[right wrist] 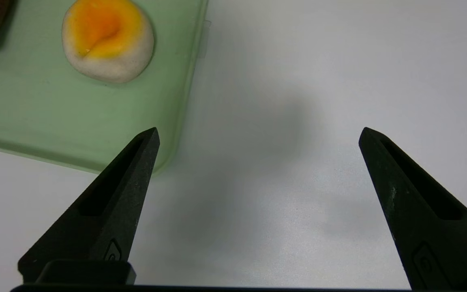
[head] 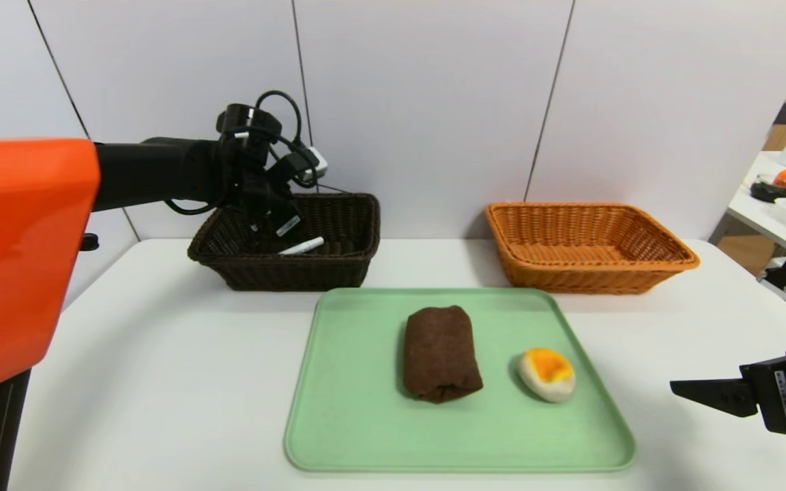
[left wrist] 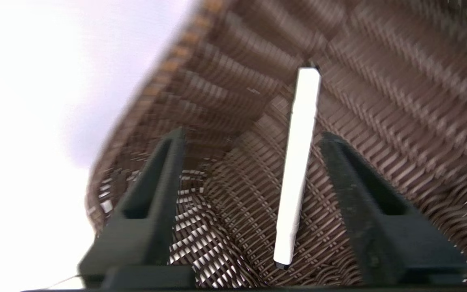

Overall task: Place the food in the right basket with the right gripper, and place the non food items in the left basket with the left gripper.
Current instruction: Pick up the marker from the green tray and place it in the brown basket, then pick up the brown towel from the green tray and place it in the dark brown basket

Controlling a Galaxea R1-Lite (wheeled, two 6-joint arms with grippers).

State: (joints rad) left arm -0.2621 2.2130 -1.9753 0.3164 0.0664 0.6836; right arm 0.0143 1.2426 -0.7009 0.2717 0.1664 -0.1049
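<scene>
Step in hand, as I judge it: pen drop-off on my left side. My left gripper has let go, fingers apart, marker lying in the dark basket.

Clock face on the green tray, 12 = far side, from my head view. Biggest first:
- Tray: centre.
- Tan basket: 1 o'clock, just beyond the tray.
- Dark basket: 11 o'clock, marker inside.
- Brown rolled towel: on the tray, just off centre toward 12.
- Bun: on the tray, 3 o'clock side, waiting for the tan basket.

Next move, my call: left lifts clear of the rim, swings toward 4 o'clock for the towel, takes it across the roll. Soft thing, should squash a bit. Bun is a right-hand job.

Pose: left arm reaches in from 10 o'clock, roughly level, wrist bent down, fingers angled into the basket. Right gripper parked above the table at 4 o'clock, spread wide, nothing in it.
</scene>
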